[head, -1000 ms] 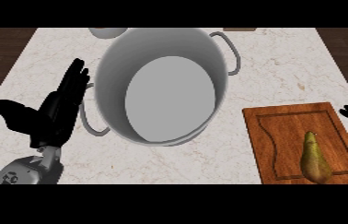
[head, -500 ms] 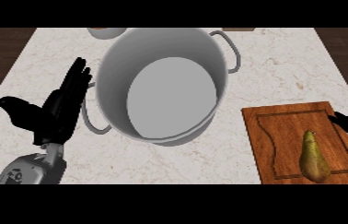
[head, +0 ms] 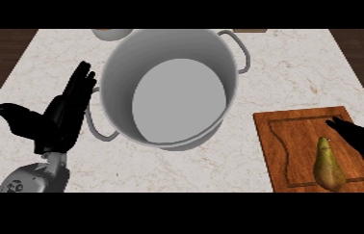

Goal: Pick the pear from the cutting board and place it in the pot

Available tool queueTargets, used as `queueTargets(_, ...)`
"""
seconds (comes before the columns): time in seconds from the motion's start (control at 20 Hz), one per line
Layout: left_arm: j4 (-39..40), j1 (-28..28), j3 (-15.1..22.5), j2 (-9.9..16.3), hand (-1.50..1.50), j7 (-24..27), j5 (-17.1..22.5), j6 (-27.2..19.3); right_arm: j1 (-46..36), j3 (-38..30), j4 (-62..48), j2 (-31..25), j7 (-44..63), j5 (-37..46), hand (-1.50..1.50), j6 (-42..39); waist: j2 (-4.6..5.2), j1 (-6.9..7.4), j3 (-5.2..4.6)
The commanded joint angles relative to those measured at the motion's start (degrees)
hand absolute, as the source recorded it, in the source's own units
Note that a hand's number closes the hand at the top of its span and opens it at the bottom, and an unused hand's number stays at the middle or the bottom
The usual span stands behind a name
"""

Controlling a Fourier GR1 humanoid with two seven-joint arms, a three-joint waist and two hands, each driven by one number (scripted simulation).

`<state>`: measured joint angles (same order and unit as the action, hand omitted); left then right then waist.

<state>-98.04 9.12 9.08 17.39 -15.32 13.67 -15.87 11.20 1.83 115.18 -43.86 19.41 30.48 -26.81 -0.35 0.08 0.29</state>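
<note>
Your right hand is showing only dark fingers above the pear on the cutting board, right of the pot; grip unclear. Your left hand is resting open left of the pot.

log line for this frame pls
phase: reach | pear: on board, untouched | right hand: over board's right edge, near pear | left hand: open, resting left of pot | pot: empty
</note>
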Motion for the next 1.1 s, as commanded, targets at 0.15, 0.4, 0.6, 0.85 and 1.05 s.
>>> queueTargets(0.15,2.02,-2.09,-0.37,-1.86,0.00,-0.26,-0.77,2.32,0.04,1.57,1.50,4.24,5.54,5.89,-1.50,-2.61,0.33,-0.29,-0.31)
queueTargets(0.4,3.36,-0.39,-1.65,-2.98,0.00,-0.98,-0.06,3.72,-5.46,3.79,-6.06,7.27,5.79,9.93,-1.50,-2.54,0.39,0.04,-0.30)
queueTargets(0.6,1.16,0.89,0.05,-3.97,0.00,-4.60,-3.43,1.69,-4.65,5.73,-10.20,7.87,1.74,13.77,-1.50,-1.27,0.36,-0.04,-0.28)
queueTargets(0.85,5.01,-0.63,-0.82,-4.92,0.00,-0.09,-3.43,4.07,-5.94,5.62,-15.17,6.79,0.20,17.10,-1.50,-1.35,0.44,-0.17,-0.29)
queueTargets(1.05,3.78,1.36,-1.77,-5.58,0.00,-2.44,-3.71,3.69,-9.20,8.00,-21.49,9.33,0.27,21.90,-1.50,0.24,0.42,0.00,-0.28)
